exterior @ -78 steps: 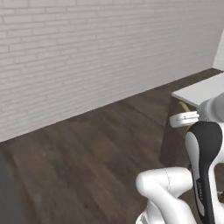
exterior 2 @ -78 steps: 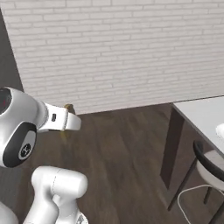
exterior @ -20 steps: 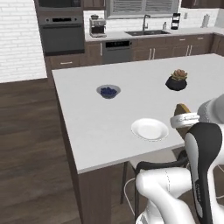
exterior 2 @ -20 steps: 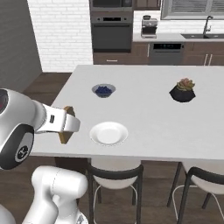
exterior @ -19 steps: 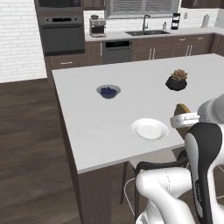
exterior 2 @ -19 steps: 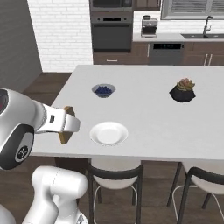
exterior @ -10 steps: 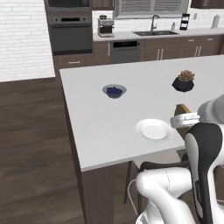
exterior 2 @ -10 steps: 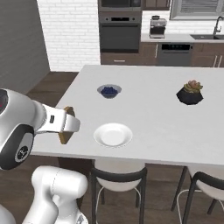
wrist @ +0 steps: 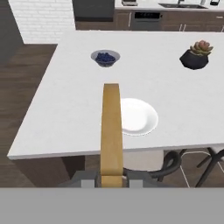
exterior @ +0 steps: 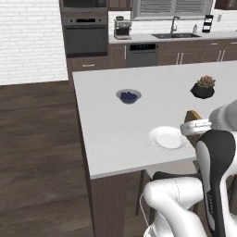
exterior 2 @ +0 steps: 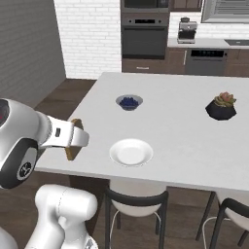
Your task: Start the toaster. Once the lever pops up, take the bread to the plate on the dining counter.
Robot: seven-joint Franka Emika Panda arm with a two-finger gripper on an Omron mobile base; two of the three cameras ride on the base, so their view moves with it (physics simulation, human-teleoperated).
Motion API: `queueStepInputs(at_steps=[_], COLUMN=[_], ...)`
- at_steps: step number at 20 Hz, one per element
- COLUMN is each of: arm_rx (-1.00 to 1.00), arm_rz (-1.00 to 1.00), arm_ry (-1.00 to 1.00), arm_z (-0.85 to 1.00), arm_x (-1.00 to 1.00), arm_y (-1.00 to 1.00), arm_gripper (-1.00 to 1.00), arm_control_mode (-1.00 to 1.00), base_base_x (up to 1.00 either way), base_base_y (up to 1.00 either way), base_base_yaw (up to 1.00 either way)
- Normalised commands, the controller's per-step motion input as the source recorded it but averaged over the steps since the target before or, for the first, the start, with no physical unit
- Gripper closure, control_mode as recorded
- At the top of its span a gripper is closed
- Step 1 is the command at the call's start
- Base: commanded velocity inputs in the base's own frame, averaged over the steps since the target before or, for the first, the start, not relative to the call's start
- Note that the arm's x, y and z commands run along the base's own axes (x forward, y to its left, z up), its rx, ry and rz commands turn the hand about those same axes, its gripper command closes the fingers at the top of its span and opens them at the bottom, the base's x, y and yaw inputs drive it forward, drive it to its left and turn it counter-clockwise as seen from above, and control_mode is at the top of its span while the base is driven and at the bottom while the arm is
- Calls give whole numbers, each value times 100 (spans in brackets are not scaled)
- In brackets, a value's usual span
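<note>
the robot's two-finger gripper is pinching the thin brown toast slice upright, edge-on, above the near edge of the white-topped dining counter, just beside the small round white plate.

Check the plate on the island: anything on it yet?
Nothing on the plate; its face shows bare white. In the hand view the bread, edge-on in the shut gripper, covers the plate's left edge, so that strip cannot be checked there.

matt white counter, glossy plate
</note>
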Motion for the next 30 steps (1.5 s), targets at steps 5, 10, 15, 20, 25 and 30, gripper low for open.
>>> queueStepInputs(at_steps=[5, 10, 15, 20, 25, 30], arm_rx=[5, 19, 23, 17, 10, 7], arm_rz=[0, 0, 0, 0, 4, 3], arm_ry=[9, 17, 19, 12, 1, 0], arm_z=[-14, -34, -45, -47, -54, -69], arm_x=[36, 76, 86, 88, 96, 57], arm_y=[-7, -27, -36, -37, -35, -29], arm_gripper=[100, 100, 100, 100, 100, 100], arm_control_mode=[-100, -100, -100, -100, -100, -100], base_base_x=[5, 0, 0, 0, 0, 0], base_base_y=[0, 0, 0, 0, 0, 0], base_base_yaw=[0, 0, 0, 0, 0, 0])
